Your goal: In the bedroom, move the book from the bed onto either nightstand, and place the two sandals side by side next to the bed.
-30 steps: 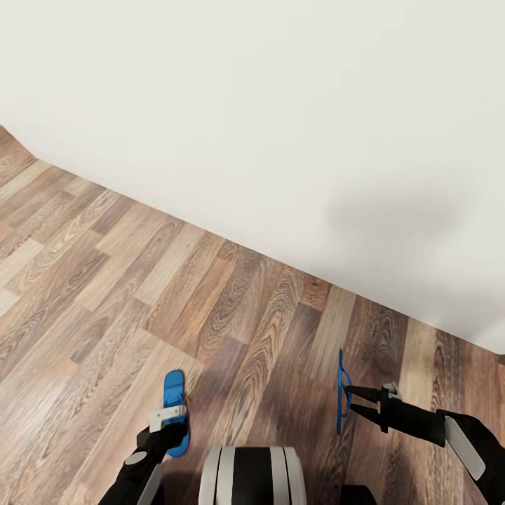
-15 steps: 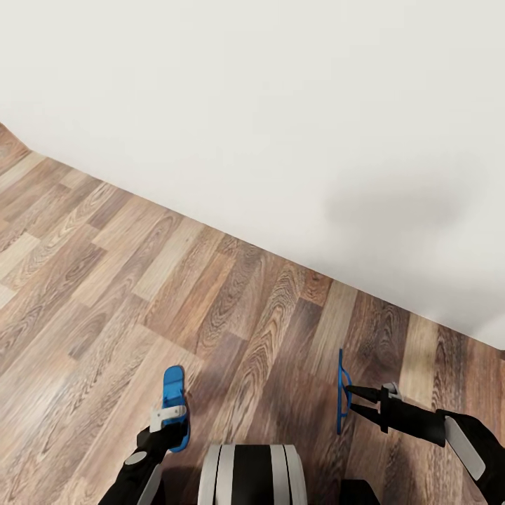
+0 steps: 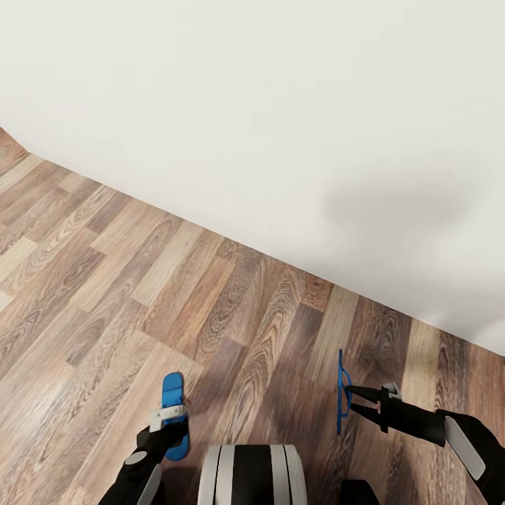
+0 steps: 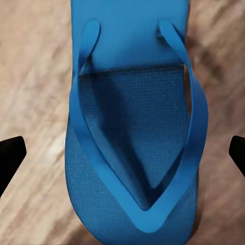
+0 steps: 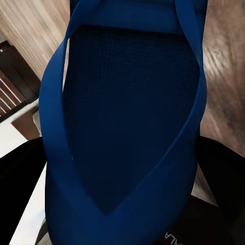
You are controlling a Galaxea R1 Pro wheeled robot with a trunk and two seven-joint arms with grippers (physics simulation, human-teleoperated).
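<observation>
Since second earlier, wall base and floor planks shifted slightly in head view; camera judged moved, only right sandal carried along.

Flat bright-blue sandal (image 3: 174,415) seen lying flat under left gripper (image 3: 168,416); fingers (image 4: 10,158) spread wide either side, apart from sole; whether strap was held could not be told.

Second blue sandal (image 3: 341,400) held on edge, right gripper (image 3: 355,398) fingers closed on it.

Brown wood-plank floor (image 3: 126,294) open ahead; white wall (image 3: 280,126) close; bed not sighted, placement judged pending.

Black arms with grey panels, slim black tool (image 3: 348,401) fingers, black-and-white striped trunk (image 3: 251,475).
</observation>
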